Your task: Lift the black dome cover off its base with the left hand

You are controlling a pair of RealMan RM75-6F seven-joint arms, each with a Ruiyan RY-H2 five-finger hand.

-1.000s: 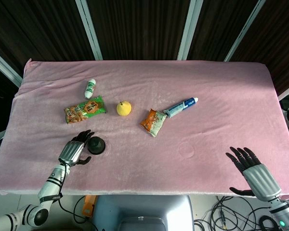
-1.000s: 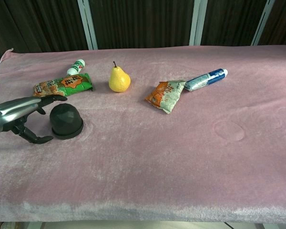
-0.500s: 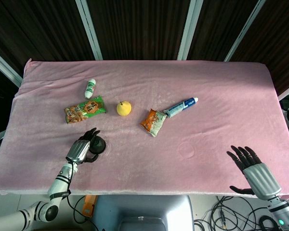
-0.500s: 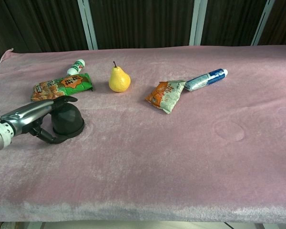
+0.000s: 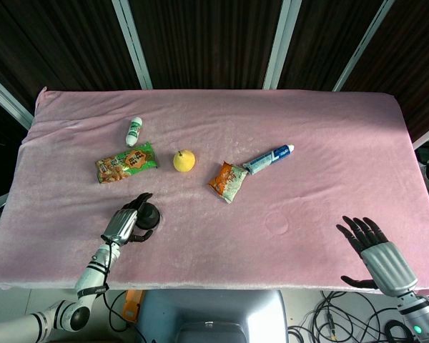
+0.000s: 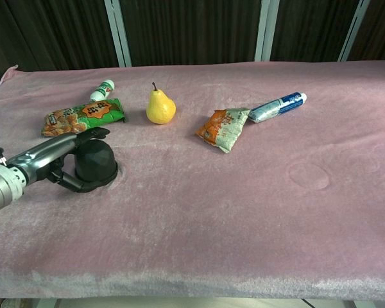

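Dome (image 6: pixel 96 160) sits on the pink cloth (image 6: pixel 244 212), front-left, just below the green snack pack (image 6: pixel 83 115). It is judged light, rigid and smooth, so likely slippery; best taken low on opposite sides, near the base rim. Left hand (image 6: pixel 64 157) is laid low along the table, fingers around the far side and thumb wrapped around the front, touching or nearly so; firm grip cannot be told. Right hand (image 5: pixel 375 250) is held front-right, fingers spread, empty.

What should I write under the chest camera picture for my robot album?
Left hand wraps around the black dome cover, sitting on the pink table near a pear.
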